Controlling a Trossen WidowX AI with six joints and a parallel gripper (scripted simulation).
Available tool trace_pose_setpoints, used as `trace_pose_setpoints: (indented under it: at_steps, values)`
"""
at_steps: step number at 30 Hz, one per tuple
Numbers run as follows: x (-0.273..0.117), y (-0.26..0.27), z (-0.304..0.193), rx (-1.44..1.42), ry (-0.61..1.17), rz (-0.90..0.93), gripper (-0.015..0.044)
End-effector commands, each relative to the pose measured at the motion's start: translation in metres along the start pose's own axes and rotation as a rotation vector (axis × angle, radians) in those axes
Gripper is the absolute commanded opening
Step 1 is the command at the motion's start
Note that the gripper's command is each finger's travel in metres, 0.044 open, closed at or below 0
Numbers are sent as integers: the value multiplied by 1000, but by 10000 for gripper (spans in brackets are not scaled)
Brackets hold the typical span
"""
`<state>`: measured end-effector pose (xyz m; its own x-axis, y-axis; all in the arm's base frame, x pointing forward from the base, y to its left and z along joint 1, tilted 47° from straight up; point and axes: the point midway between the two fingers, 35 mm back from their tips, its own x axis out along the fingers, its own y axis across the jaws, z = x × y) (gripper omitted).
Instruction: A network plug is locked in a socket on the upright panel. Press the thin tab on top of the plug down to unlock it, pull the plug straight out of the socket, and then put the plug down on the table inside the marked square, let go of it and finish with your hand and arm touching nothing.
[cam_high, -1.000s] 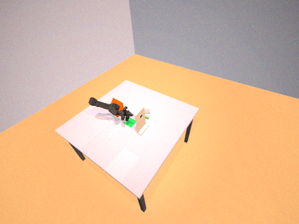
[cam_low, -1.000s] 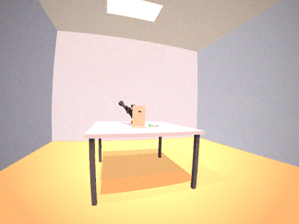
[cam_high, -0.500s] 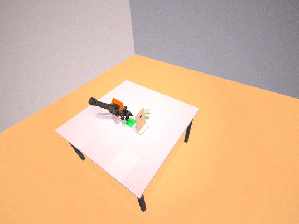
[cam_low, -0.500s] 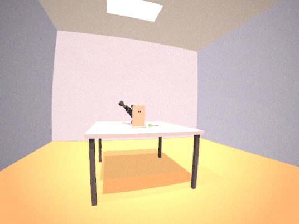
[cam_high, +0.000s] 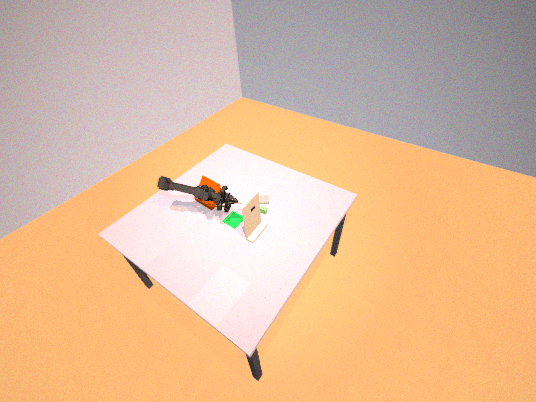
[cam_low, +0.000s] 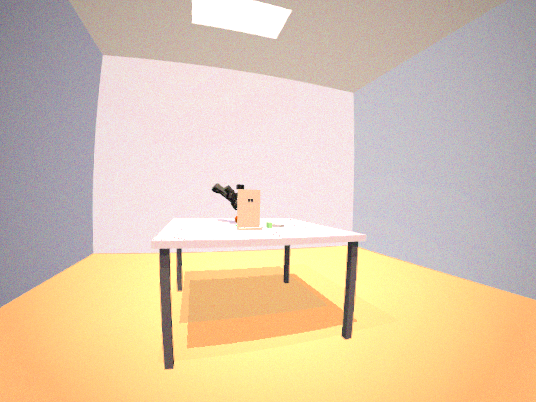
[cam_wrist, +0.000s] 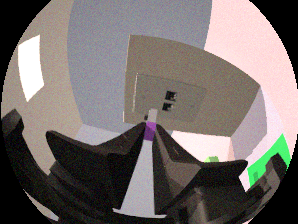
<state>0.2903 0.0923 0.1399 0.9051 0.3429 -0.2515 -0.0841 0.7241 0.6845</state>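
The purple, grey-tipped plug (cam_wrist: 150, 131), apparently free of the upright tan panel (cam_high: 251, 220) (cam_low: 248, 215) (cam_wrist: 227, 95), is held in the claw (cam_high: 237, 201) (cam_wrist: 150, 127).
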Motion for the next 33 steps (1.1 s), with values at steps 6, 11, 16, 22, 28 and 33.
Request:
trace_pose_setpoints:
  at_steps: [6,11,16,22,28,33]
  values:
    - [-7,21,-5,5,-8,4,0]
    - [-11,29,-8,5,-8,5,0]
    - [-8,17,-14,53,-2,-66,0]
    - [-4,-12,-27,154,-5,-237,0]
    - [-6,-40,-38,231,-35,-403,0]
    - [-11,-62,-46,276,-79,-533,0]
